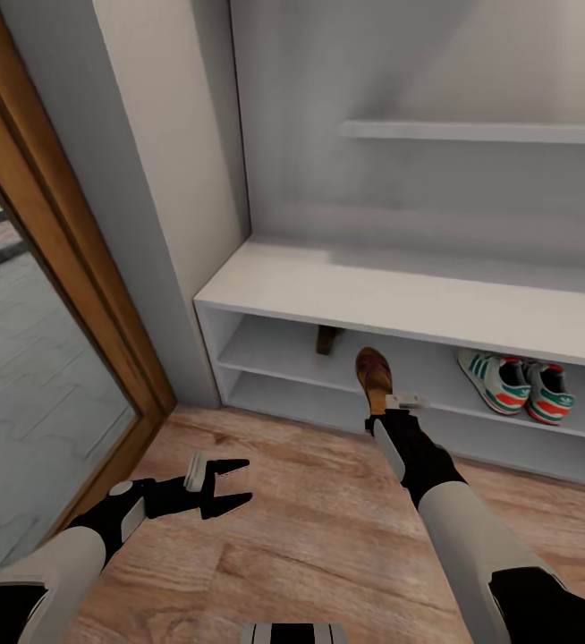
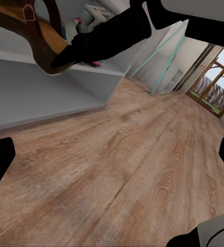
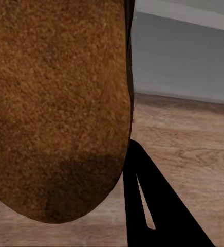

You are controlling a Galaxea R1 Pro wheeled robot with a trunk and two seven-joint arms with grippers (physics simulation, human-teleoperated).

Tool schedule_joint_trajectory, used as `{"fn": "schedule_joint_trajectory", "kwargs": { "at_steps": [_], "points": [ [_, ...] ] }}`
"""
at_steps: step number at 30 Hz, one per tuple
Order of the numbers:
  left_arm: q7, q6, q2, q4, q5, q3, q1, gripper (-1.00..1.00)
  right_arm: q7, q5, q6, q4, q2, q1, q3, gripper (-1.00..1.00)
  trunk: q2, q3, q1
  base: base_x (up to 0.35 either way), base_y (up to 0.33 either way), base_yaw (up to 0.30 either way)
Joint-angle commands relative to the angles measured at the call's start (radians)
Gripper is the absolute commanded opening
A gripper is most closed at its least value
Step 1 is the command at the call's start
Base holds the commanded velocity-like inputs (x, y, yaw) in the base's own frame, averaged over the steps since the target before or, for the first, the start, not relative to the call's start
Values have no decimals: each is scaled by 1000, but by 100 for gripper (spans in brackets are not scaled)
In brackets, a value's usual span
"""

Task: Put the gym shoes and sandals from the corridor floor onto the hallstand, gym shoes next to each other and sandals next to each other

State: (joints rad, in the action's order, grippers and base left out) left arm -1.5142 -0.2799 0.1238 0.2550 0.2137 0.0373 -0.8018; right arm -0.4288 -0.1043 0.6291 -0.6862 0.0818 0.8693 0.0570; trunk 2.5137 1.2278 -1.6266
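Corridor floor (image 1: 328,537) lay nearest | hallstand (image 1: 400,300) held both gym shoes (image 1: 516,383) side by side, one sandal (image 1: 328,340) deeper | right claw (image 1: 398,404) pinched second sandal (image 1: 374,377) by heel at shelf edge; seemed light, stiff-soled | left claw (image 1: 225,487) spread, empty.

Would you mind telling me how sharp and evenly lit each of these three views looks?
Head view: soft throughout, hallstand evenly lit, its back panel slightly smeared. Left wrist view: floor grain sharp nearby, window area bright. Right wrist view: the held sandal sits very close, grainy and blurred, darker toward one end.
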Motion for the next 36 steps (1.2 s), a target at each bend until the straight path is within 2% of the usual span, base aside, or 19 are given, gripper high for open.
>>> {"fn": "schedule_joint_trajectory", "kwargs": {
  "at_steps": [1,8,15,23,36],
  "points": [
    [-1,-7,0,0,6,4,-1,100,-12,-12,3,-1,-1,0,4,-100,0,1,0,346,0,0],
    [-1,-7,0,0,6,4,-1,100,-12,-12,3,-1,-2,0,4,-100,0,1,0,338,-60,0],
    [-3,-7,0,0,6,4,-1,100,-11,-12,3,-1,-2,0,3,-100,0,1,0,84,-21,0],
    [-3,-7,-7,0,6,8,-1,100,-12,-12,3,-1,-2,0,3,-100,0,1,0,294,-1,0],
    [-3,-7,-13,0,6,10,-1,100,-12,-12,3,-1,-2,0,3,-100,0,1,0,100,0,0]
  ]
}}
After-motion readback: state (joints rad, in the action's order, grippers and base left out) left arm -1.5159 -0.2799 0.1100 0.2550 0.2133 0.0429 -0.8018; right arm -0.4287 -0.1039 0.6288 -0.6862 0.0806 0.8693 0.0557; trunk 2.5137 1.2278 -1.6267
